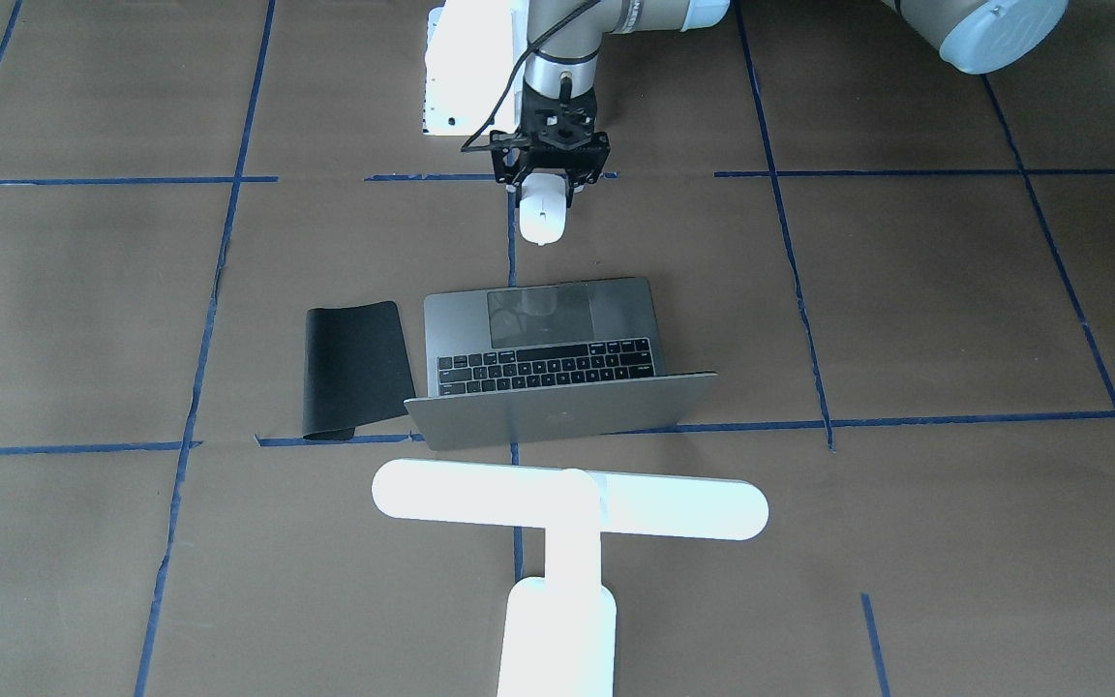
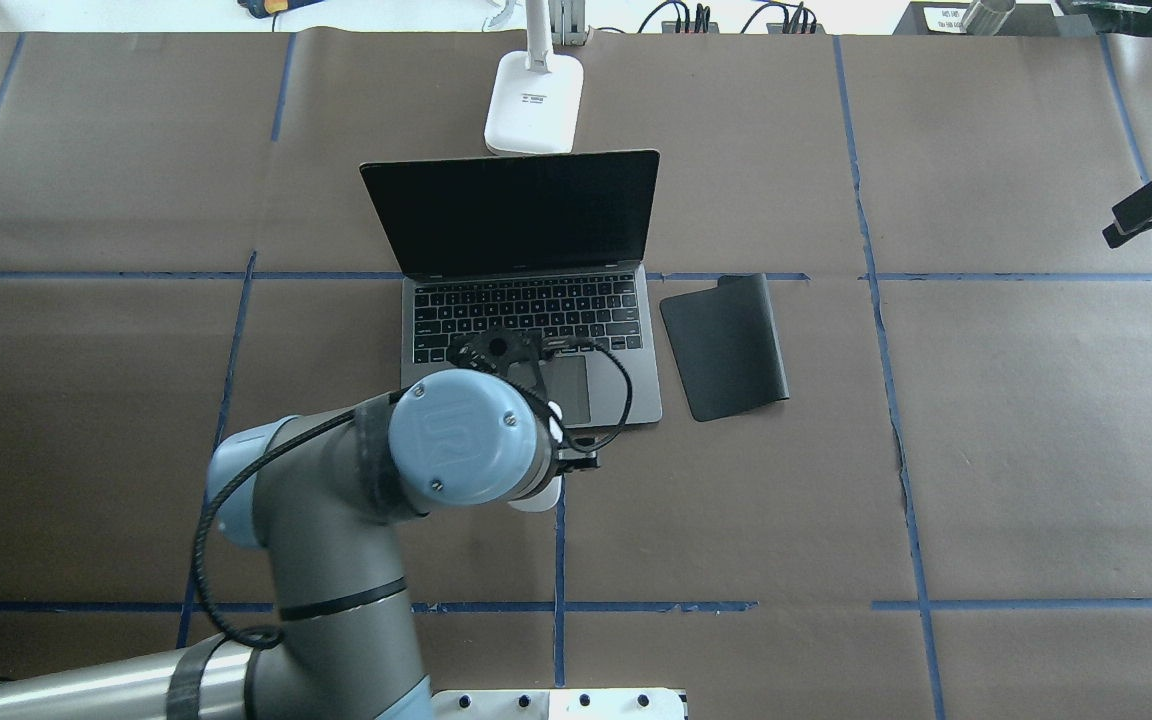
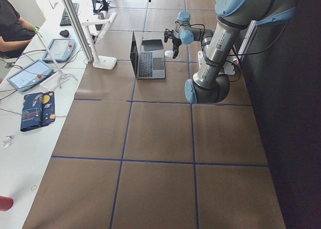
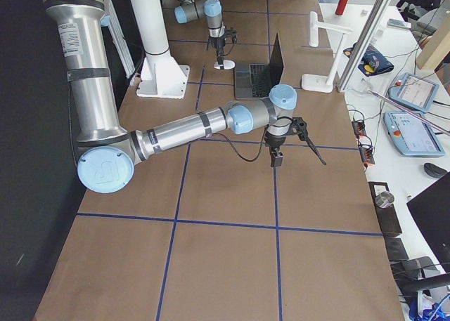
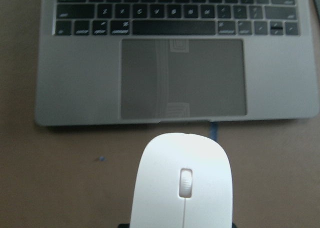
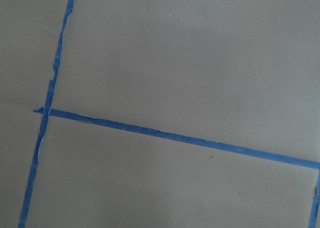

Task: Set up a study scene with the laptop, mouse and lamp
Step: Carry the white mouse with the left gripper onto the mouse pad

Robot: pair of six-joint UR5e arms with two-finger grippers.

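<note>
Brown paper taped in blue covers the surface. The left end effector grips the mouse just short of the open laptop, at its front edge. A black mat lies beside the laptop, on the robot's right; the lamp stands behind the screen. Bare paper spreads beyond. The right end effector is open.

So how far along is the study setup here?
Done: laptop open, lamp standing behind it. In hand: the left tool grips the mouse by the laptop's front edge. Left: set the mouse down, probably on the black mat beside the laptop, and release.
</note>
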